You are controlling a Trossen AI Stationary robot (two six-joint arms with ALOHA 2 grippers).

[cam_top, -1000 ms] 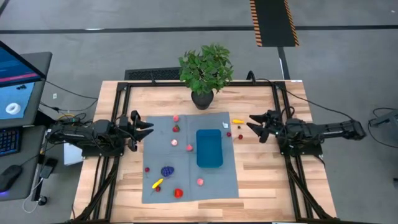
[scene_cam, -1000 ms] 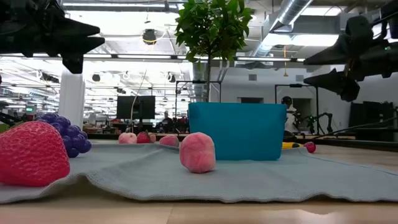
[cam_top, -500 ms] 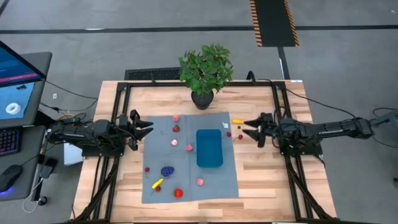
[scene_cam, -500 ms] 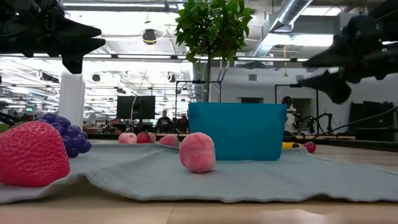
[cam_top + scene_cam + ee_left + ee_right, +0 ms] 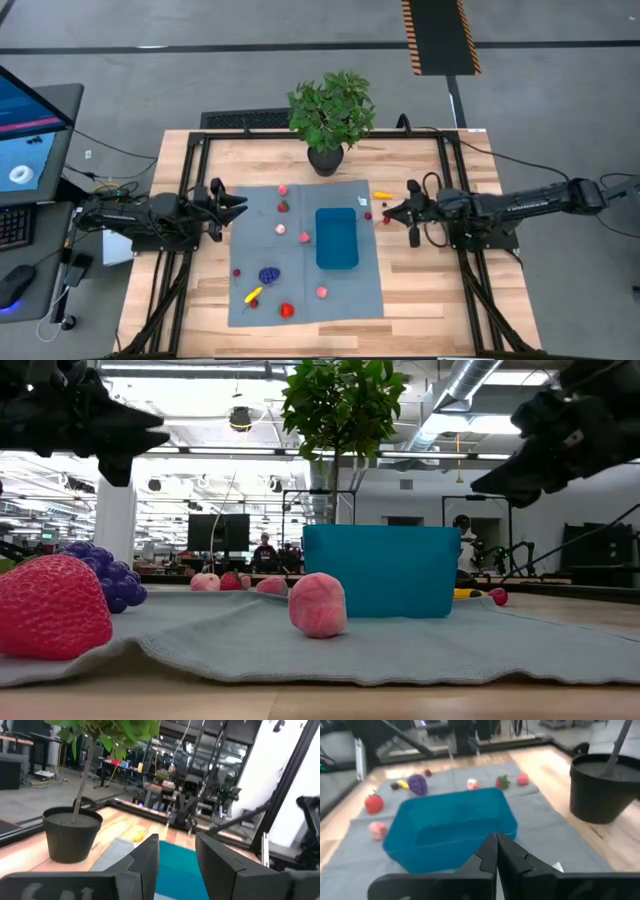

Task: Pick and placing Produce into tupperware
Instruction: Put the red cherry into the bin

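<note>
The blue tupperware [image 5: 337,238] stands on a grey mat [image 5: 352,290], its inside bare in the right wrist view [image 5: 455,827]. Produce lies scattered on the mat: purple grapes [image 5: 269,274], a yellow piece [image 5: 253,295], red strawberries [image 5: 287,310], pink pieces [image 5: 304,238]. More lies by the mat's right edge: a yellow piece [image 5: 383,195] and small red pieces [image 5: 368,215]. My right gripper [image 5: 496,851] is shut on nothing, high above the mat's right edge [image 5: 386,211]. My left gripper [image 5: 177,857] hangs open above the mat's left edge [image 5: 240,203].
A potted green plant [image 5: 326,158] stands at the mat's far edge, behind the tupperware. A small white tag [image 5: 362,201] lies near the tupperware's far right corner. Black frame rails [image 5: 190,160] border the wooden table. A monitor [image 5: 25,130] stands off the table's left side.
My right gripper has moved toward the table's left, from beyond the mat's right edge to above that edge near the tupperware. Its fingers, wide open a second ago, have shut on nothing. The produce and tupperware have not moved.
</note>
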